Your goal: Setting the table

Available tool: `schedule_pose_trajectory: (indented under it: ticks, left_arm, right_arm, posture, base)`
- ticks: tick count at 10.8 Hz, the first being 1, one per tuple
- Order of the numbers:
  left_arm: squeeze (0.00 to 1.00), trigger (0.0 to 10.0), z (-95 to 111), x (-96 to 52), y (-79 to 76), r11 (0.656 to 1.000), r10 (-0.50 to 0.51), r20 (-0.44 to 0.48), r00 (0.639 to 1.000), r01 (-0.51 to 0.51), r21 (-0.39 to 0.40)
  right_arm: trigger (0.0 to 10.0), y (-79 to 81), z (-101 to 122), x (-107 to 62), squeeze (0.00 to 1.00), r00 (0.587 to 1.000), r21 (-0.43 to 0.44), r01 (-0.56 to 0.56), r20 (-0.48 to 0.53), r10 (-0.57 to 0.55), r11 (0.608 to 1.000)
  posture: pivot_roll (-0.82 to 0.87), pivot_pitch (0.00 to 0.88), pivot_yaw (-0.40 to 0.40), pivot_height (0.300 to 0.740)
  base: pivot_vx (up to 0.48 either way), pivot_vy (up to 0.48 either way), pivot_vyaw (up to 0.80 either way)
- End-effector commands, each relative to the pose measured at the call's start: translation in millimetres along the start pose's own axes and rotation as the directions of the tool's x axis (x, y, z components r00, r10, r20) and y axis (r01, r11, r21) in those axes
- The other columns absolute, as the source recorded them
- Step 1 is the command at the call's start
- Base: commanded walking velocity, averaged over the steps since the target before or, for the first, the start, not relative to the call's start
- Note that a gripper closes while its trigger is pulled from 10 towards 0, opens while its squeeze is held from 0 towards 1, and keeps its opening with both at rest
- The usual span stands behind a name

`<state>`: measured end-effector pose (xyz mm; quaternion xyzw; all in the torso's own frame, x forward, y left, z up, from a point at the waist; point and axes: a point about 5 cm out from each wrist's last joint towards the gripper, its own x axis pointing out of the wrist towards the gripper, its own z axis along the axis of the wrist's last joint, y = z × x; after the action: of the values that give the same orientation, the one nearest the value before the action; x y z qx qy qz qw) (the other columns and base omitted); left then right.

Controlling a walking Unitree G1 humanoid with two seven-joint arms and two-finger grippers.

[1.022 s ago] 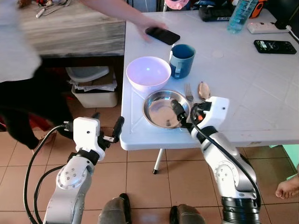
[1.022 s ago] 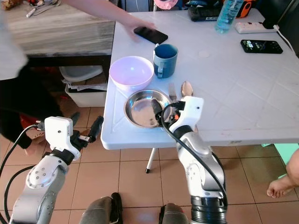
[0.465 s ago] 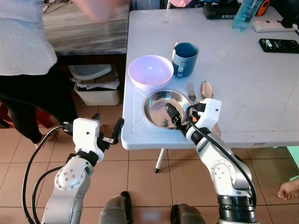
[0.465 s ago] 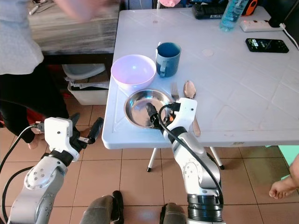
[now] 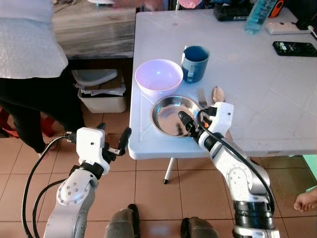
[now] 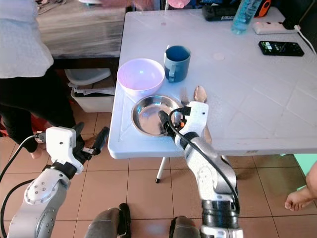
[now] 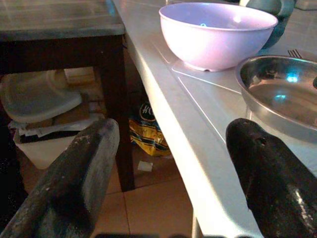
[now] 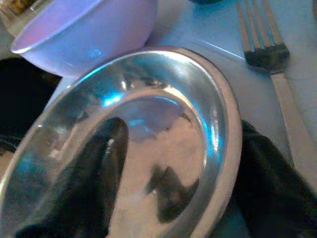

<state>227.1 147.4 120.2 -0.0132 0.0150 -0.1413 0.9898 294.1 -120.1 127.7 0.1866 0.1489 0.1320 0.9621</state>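
Observation:
A steel plate [image 5: 171,115] lies near the white table's front left corner [image 5: 141,148]. My right gripper [image 5: 192,122] is open around its right rim, with one finger inside the dish [image 8: 148,139] and the other outside the rim. Just behind the plate stands a lavender bowl [image 5: 158,78], and a blue mug [image 5: 195,63] is behind that. A fork [image 5: 201,96] and a spoon [image 5: 217,93] lie to the right of the plate. My left gripper [image 5: 113,133] hangs open in the air, left of the table's edge and a little higher than its top, facing the bowl [image 7: 218,32].
A person [image 5: 29,49] stands at the left beside a wooden table [image 5: 94,27]. A white bin [image 5: 99,89] sits beneath it. At the far side of the white table are a phone [image 5: 293,48], a bottle [image 5: 255,17] and a power strip [image 5: 285,28]. A bare foot [image 5: 304,201] shows at the lower right.
The person's arm has drawn back from the white table and the black phone near it is gone. My right gripper stays at the plate's rim. The left arm has barely moved.

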Motion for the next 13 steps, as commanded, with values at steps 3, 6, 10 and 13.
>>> schedule_pose_trajectory:
  ticks: [3,6,10,13]
  left_arm:
    - [0.0,10.0,4,0.0,1.0,1.0,-0.016,0.004,1.0,0.016,0.004]
    - [0.0,10.0,-1,-5.8,-2.6,0.999,-0.041,-0.019,0.999,0.041,-0.008]
    - [0.0,10.0,0,-0.5,-1.6,0.999,-0.048,-0.012,0.999,0.048,-0.015]
    - [0.0,10.0,1,0.2,-0.7,0.999,-0.031,-0.004,1.0,0.031,-0.02]
  right_arm:
    - [0.0,-14.6,-31,1.7,0.0,0.977,0.024,0.087,-0.198,-0.081,0.996]
    - [0.0,-21.4,-41,-1.7,0.0,0.963,0.048,0.117,-0.251,-0.101,0.992]
    - [0.0,-32.2,-46,-3.3,0.0,0.945,0.07,0.169,-0.295,-0.142,0.983]
    - [0.0,-29.0,-45,-2.0,0.0,0.947,0.081,0.167,-0.291,-0.137,0.983]
  posture:
    - [0.02,0.169,0.041,0.74]
    - [0.02,0.139,0.041,0.74]
    - [0.01,0.138,0.041,0.74]
    - [0.01,0.153,0.038,0.74]
  base:
    - [0.0,0.0,0.0]
    - [0.0,0.0,0.0]
    - [0.0,0.0,0.0]
    - [0.0,0.0,0.0]
